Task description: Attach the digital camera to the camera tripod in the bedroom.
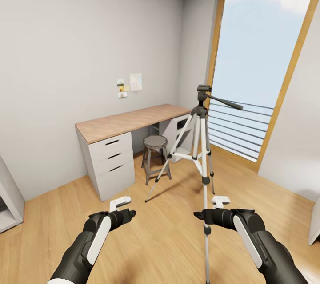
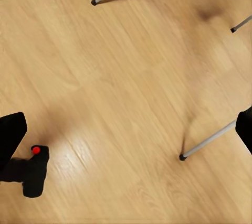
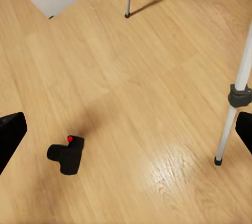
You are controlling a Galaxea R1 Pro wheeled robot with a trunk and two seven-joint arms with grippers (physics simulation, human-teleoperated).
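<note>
Nearest in the head view, the two dark arms reach forward and down over the light wood plank floor (image 1: 169,239). The left gripper (image 1: 120,204) and the right gripper (image 1: 221,202) both hang above the planks, each with its black jaws apart and holding nothing. In the wrist views the black fingertips (image 2: 10,135) sit wide at the frame edges, floor between them.

The digital camera (image 3: 68,155) lies on the floor, small and black with a red dot on top, its short lens pointing sideways. In the left wrist view the digital camera (image 2: 31,170) sits close beside one fingertip, not touching it. It lies apart from the tripod's feet.

The camera tripod (image 1: 201,142) stands upright just beyond the grippers, its silver-white legs spread on the planks; one leg runs down past the right gripper. Its dark head carries a long black pan handle pointing toward the window. A black-tipped foot (image 3: 217,160) rests on the floor in the right wrist view.

Behind it stands a short grey stool (image 1: 155,153), tucked at the wood-topped white table (image 1: 129,122) with three drawers. Small notes (image 1: 129,83) hang on the grey wall above. To the right rises a tall wood-framed window (image 1: 262,66) showing sky.
</note>
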